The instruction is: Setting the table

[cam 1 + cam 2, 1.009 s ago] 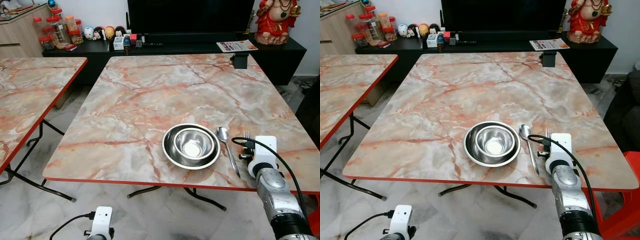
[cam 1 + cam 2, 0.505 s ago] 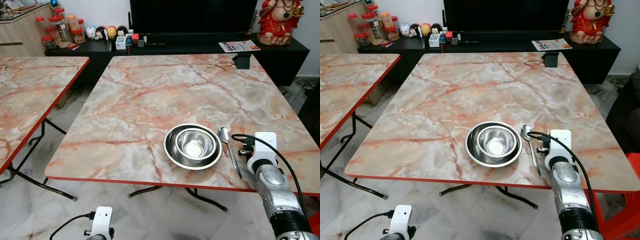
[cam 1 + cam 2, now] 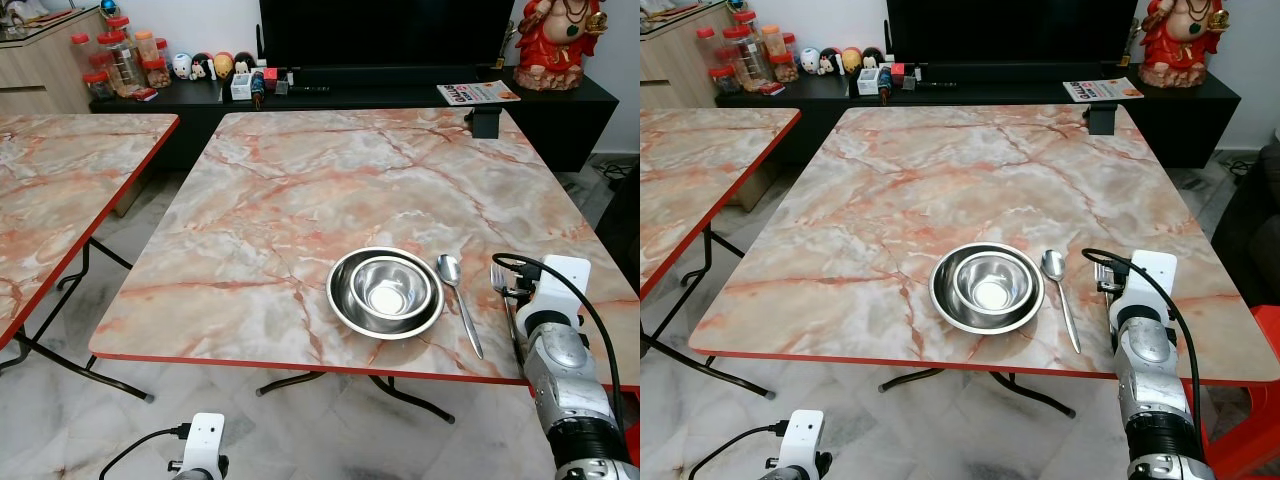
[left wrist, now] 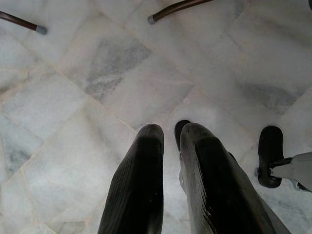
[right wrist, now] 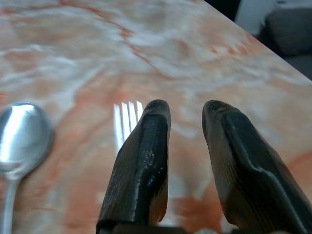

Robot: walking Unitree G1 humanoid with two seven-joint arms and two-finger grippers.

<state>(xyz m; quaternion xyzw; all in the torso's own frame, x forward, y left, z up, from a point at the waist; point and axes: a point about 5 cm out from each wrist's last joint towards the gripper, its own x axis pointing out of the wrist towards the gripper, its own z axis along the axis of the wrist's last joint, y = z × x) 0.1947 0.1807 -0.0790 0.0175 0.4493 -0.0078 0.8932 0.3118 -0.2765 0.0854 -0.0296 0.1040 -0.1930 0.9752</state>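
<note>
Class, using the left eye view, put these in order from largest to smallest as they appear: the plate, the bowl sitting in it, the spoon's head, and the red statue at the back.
1. Plate
2. Statue and bowl: they look alike in size, and the statue stands much farther off and is cut by the frame, so I will not rank them.
3. Spoon head, clearly smallest.

table: glossy marble-look; bowl, spoon, fork: shiny metal
</note>
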